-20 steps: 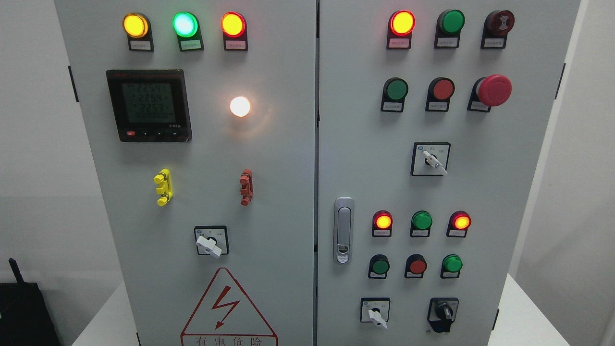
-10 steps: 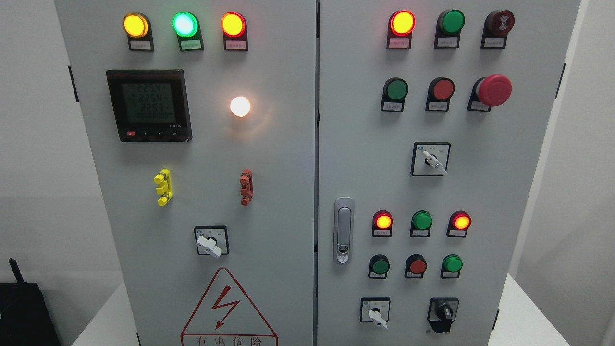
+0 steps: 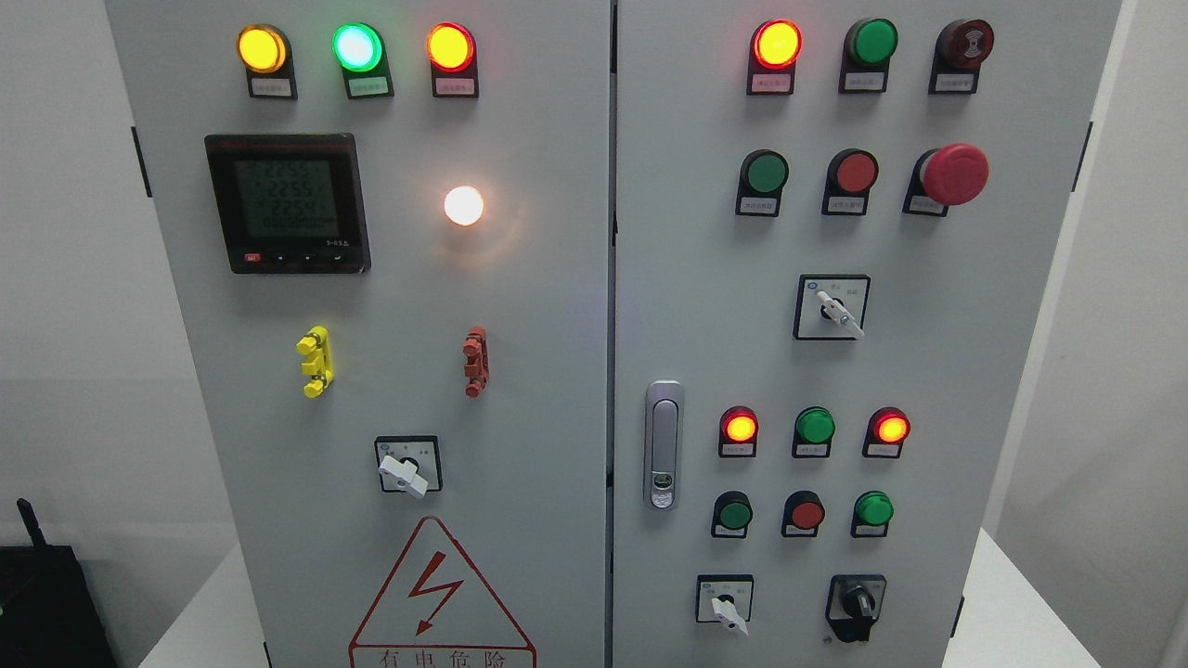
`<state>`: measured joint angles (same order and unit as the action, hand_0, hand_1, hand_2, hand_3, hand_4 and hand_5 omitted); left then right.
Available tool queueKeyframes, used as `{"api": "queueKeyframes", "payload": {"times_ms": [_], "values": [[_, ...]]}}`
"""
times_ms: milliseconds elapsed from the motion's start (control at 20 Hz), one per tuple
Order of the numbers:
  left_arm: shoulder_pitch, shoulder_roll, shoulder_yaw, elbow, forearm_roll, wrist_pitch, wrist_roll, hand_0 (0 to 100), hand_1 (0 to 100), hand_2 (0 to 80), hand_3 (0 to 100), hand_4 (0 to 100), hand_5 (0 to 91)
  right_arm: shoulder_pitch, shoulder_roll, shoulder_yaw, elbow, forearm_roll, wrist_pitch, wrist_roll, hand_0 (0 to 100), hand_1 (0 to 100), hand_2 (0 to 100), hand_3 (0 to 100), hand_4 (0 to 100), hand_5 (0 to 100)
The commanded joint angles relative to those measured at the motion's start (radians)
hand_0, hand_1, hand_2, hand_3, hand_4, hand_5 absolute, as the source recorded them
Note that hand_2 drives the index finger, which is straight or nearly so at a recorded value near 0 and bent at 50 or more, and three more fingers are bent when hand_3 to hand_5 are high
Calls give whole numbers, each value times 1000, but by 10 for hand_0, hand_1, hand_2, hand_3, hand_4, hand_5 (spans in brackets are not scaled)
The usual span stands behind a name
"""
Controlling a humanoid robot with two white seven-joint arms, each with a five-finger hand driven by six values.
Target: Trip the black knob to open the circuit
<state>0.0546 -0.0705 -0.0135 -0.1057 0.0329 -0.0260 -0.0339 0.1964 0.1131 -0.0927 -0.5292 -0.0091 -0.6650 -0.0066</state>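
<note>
The black knob (image 3: 858, 605) sits at the lower right of the grey cabinet's right door (image 3: 705, 306), its handle pointing roughly straight down. To its left is a white selector switch (image 3: 727, 608), with another white selector (image 3: 838, 312) higher on the same door. Neither of my hands nor either arm shows in the head view.
The left door carries a digital meter (image 3: 287, 202), a lit white lamp (image 3: 463, 205), yellow (image 3: 316, 361) and red (image 3: 476, 361) clips, a white selector (image 3: 403, 473) and a warning triangle (image 3: 436, 594). A red mushroom button (image 3: 954, 173) and a door latch (image 3: 663, 443) are on the right door. A black box (image 3: 42, 603) stands at lower left.
Only the digits on the meter flicker; the knob and switches have not moved.
</note>
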Motion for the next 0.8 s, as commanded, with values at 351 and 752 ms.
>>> {"api": "queueKeyframes", "payload": {"times_ms": [351,752], "values": [[-2,-2,1,0,2,-3,0,120,389,0,0,0,0,15,7,4,-138,1,-27,-21,0,205,0,802,676,643],[-4,-2,1,0,2,-3,0,120,389,0,0,0,0,52,7,37,-333,0,-19,-72,0,207,0,843,717,698]]}}
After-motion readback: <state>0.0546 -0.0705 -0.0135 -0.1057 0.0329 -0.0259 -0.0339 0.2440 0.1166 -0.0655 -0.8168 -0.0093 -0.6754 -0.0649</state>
